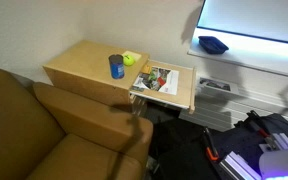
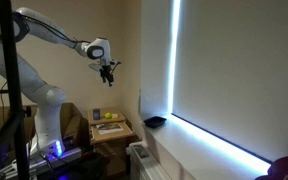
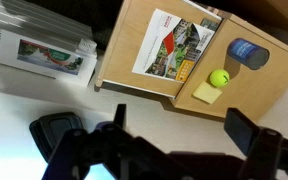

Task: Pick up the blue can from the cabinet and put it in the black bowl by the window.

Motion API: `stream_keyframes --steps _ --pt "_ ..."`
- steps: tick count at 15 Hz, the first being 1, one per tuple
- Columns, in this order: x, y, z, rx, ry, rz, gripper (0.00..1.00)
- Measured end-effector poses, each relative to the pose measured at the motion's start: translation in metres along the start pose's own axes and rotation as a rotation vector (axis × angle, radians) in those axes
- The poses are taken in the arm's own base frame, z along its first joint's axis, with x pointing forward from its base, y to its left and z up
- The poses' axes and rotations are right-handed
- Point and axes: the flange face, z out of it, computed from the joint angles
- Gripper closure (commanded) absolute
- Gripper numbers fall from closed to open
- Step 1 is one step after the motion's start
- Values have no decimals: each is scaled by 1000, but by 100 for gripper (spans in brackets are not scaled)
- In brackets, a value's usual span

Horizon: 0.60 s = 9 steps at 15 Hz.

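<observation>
Blue can upright on cabinet, inside its edges; pincer wide open, empty, high above.

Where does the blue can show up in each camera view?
In an exterior view: blue can left of centre, on the cabinet.
In an exterior view: blue can, tiny, lower left.
Wrist view: blue can, upper right.
Shared landmark: the cabinet beneath it.

Table: light-tan wood, smooth, matt top. Blue can on table: smooth, slight sheen. Ball on table: yellow-green, matt. Printed sheet at table edge: glossy paper, colour print. Sofa against table: brown, smooth, leather-like. Hand above table: black, matt, prob. plastic.
</observation>
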Motion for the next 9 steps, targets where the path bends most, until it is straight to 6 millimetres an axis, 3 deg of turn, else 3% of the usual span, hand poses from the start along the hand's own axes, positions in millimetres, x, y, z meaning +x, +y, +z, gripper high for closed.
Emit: stream_keyframes --steps 3,5,7,9 --pt "0 -1 3 -3 -8 1 0" --pt "-2 -17 26 -28 -67 -32 0" --pt "-14 -57 63 -65 -147 -126 0" --pt "-35 -109 94 -93 -204 -255 0"
